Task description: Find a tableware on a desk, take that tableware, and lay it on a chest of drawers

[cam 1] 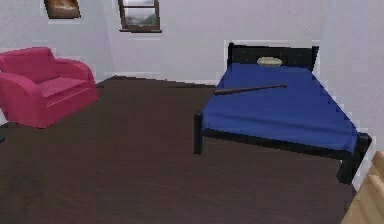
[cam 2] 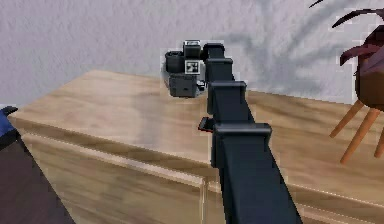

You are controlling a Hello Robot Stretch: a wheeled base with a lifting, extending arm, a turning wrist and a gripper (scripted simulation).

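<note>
The gripper point(cam 2: 178, 82) is at the light wooden chest of drawers point(cam 2: 100, 112), and I can't tell if it holds anything; tableware is probably hard, slippery and easy to break, so hold its rim.

A red armchair point(cam 1: 42, 85) sits at the left; a blue bed point(cam 1: 280, 108) carries a dark stick point(cam 1: 250, 91) and a pale pillow point(cam 1: 270, 62).

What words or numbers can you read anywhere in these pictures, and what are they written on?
None: there are no words or numbers to read.
The two white squares at the far end of the arm carry black marks, but these are patterns, not letters.
The framed picture at the forward view's top left is too small to show any writing.
</note>
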